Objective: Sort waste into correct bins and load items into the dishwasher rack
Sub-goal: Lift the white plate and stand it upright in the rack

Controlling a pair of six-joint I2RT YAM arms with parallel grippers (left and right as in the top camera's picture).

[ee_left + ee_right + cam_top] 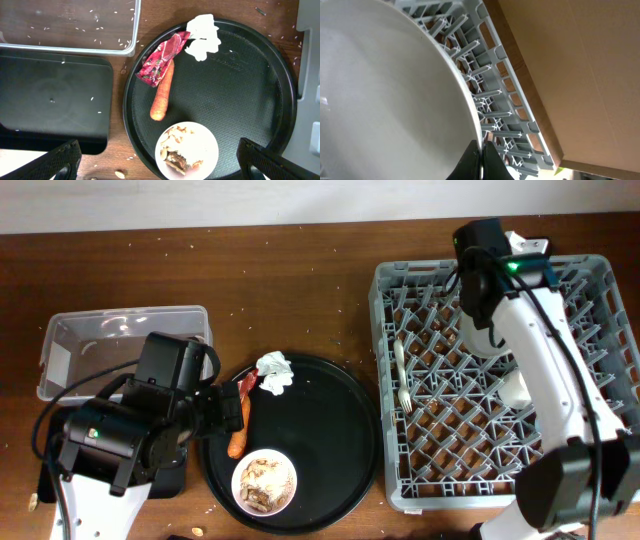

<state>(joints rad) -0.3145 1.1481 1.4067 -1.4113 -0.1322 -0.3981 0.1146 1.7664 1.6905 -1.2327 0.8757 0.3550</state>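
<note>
- Tabletop of brown wood with two robot arms; a large square grey plastic dishwasher rack [392,480] fills the right of the overhead view.
- Right gripper [481,159], at the bottom edge of its wrist view, has its fingers pinched narrow on the rim of a pale grey round plate [385,100]. The plate fills the left of that view, with rack pegs behind it. Whether it touches the pegs cannot be told.
- Plate is probably stiff, smooth and breakable, and heavy for a rim pinch, so it may slip if it tilts. A rim hold does suit slotting it on edge between pegs.
- Left gripper [157,145] hangs with fingers spread wide, holding nothing, above a large round black tray [240,90] at centre.
- Orange carrot [162,92] lies flat on the left part of that tray. Its long axis runs almost top to bottom in the left wrist view, leaning slightly right at the top. Its upper end touches a small crumpled red wrapper [162,60]. It looks firm and likely to roll, so it is best taken across its middle.
- Crumpled white tissue [202,37] sits at the tray's upper rim; it looks soft and light.
- White bowl [187,150] of beige scraps sits at the tray's lower edge.
- Clear plastic rectangular tub [135,30] is at upper left, with a shallow black rectangular tray [50,100] below it.
- White fork [403,375] lies in the rack's left part, its long axis up and down.
</note>
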